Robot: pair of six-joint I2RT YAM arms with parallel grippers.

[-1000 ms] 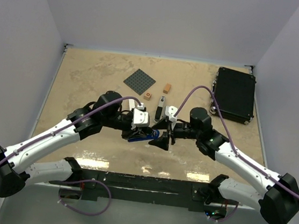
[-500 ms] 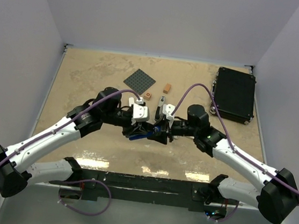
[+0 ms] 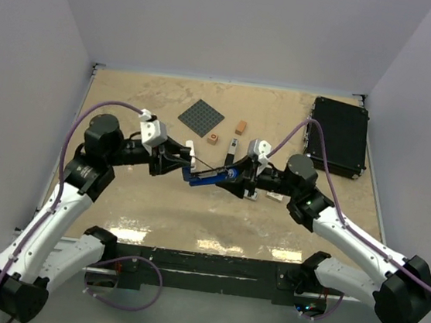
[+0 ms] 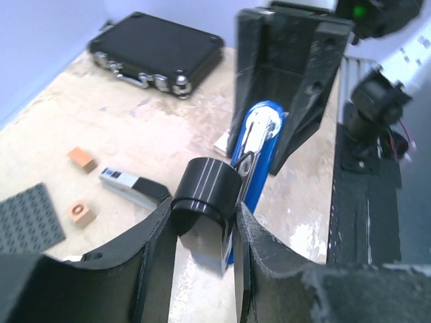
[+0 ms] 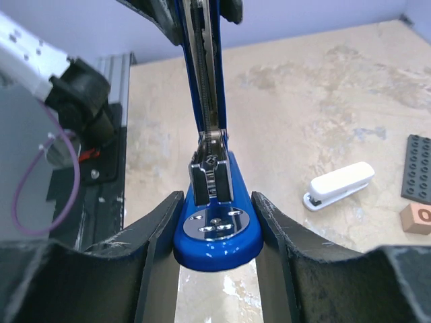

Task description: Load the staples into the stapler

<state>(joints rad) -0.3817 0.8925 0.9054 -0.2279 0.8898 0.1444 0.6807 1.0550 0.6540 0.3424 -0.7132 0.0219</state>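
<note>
The blue stapler (image 3: 207, 178) hangs level above the table, stretched between both grippers. My left gripper (image 3: 186, 167) is shut on its black rounded rear end (image 4: 205, 192). My right gripper (image 3: 235, 178) is shut on the blue front of its base (image 5: 217, 237), one finger on each side. In the right wrist view the chrome magazine (image 5: 210, 158) runs away from me above the base. The staples, a small whitish box (image 3: 274, 196) and a grey tray piece (image 3: 252, 198), lie on the table below the right gripper.
A black case (image 3: 338, 135) sits at the back right. A grey studded plate (image 3: 202, 117), two orange blocks (image 3: 240, 127) (image 3: 213, 138), a small black and silver stapler (image 3: 234, 146) and a white stapler (image 5: 340, 185) lie behind the grippers.
The left arm has swung out to the left, drawing the stapler with it. The right gripper has shut on the stapler's blue front, and the stapler now spans both grippers.
</note>
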